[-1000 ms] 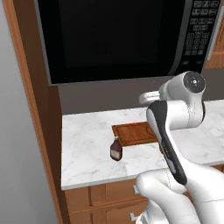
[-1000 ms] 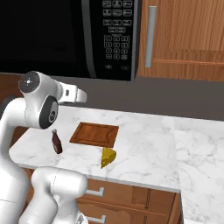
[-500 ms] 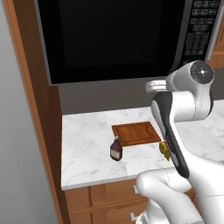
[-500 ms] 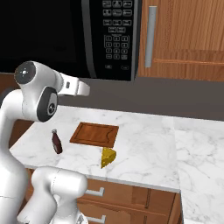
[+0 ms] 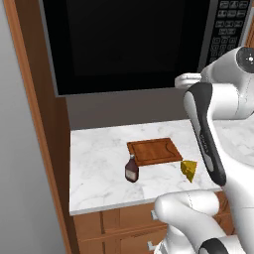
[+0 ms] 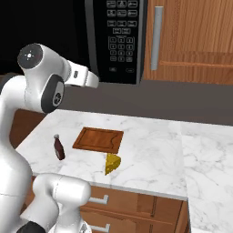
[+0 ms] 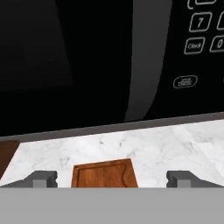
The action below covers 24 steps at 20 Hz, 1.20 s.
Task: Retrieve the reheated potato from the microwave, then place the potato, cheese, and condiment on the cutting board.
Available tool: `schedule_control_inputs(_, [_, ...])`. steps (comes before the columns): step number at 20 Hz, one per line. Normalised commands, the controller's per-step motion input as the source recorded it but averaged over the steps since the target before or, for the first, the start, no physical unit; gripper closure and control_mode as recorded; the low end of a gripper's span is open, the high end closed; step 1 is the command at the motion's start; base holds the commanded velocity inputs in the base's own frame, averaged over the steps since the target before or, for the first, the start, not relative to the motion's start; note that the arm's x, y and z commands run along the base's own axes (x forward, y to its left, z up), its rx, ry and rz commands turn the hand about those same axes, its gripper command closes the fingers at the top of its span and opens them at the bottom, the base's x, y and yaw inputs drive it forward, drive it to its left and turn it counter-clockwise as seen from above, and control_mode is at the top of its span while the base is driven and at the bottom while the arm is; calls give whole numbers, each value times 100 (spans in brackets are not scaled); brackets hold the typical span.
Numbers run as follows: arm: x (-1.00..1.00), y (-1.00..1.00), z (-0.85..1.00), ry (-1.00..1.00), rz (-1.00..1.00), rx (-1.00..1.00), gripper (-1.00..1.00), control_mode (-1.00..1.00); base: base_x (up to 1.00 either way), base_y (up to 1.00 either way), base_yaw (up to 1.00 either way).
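A: Start with the left base view. What do you have?

B: The microwave (image 5: pixel 134 44) hangs over the counter (image 5: pixel 99 149), its dark door shut. Below it lies the cutting board (image 5: pixel 155 151), bare. The condiment (image 5: pixel 131 169) stands upright just off the board's near left corner, and the cheese (image 5: pixel 189 168) sits on the counter beside its near right corner. Neither is on the board.

A: And the potato?

B: I can't see it. Judging by the task, it should be behind that closed door, so the microwave's contents are hidden.

A: Right base view?

B: The same layout from the other side: microwave (image 6: pixel 116 41) with its keypad facing us, board (image 6: pixel 98 139) empty, bottle (image 6: pixel 58 148) to its left, cheese wedge (image 6: pixel 112 164) at the near right. The arm's hand is raised toward the lower edge of the microwave.

A: Hand view?

B: The pincer (image 7: pixel 113 178) stands wide, holding nothing, its two tips far apart at the bottom. It looks at the microwave (image 7: pixel 87 61) front, the door handle a pale vertical curve beside the keypad, with the board (image 7: pixel 104 174) below.

A: So which step?

B: I'd say the very first one: getting the door open. Nothing has been placed yet. The next move calls for bringing the tips up to that handle, closing on it, and pulling the door out along its hinge arc.
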Motion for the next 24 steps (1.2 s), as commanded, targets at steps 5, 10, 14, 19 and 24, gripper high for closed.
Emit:
schedule_control_inputs(5, [-6, -21, 35, 0, 0, 9, -100, -100, 0, 0, 0])
schedule_control_inputs(10, [0, -26, 25, 0, 0, 9, -100, -100, 0, 0, 0])
schedule_control_inputs(14, [10, -11, 19, -6, 2, 2, -100, -100, 0, 0, 0])
schedule_control_inputs(19, [17, -8, 14, -6, 6, 0, -100, -100, 0, 0, 0])
schedule_control_inputs(24, [32, 0, 9, -2, 8, 0, -100, -100, 0, 0, 0])
